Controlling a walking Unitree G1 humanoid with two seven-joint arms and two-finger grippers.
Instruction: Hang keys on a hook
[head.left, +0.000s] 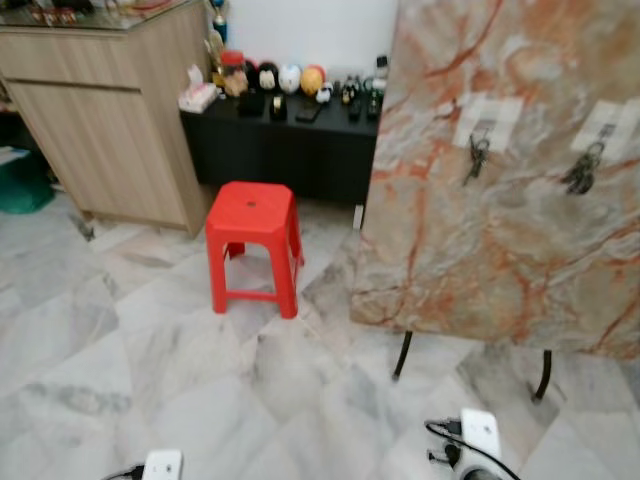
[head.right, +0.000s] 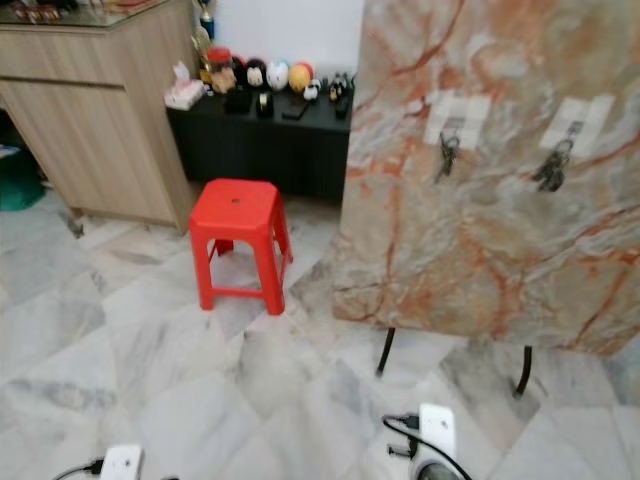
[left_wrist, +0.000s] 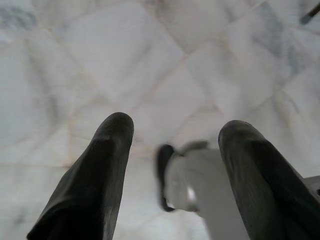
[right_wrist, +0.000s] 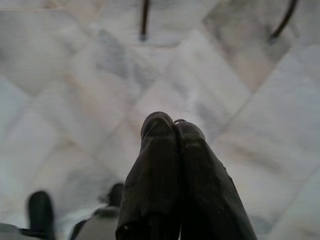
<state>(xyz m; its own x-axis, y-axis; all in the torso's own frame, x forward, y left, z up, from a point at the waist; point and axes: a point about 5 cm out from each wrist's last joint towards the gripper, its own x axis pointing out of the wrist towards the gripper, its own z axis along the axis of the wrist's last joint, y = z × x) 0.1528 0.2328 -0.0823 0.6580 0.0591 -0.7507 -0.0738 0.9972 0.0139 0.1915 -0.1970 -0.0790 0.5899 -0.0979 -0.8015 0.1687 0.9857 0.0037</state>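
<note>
Two key bunches (head.left: 478, 156) (head.left: 583, 168) seen hung on hooks of marble board (head.left: 500, 250). Right gripper (right_wrist: 175, 125) pressed together, small ring possibly pinched, unclear. Left gripper (left_wrist: 172, 132) spread, empty. Approach step judged; walking nearer needed next.

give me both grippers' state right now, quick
left gripper: open, holding nothing, above the floor
right gripper: shut, nothing clearly held
</note>
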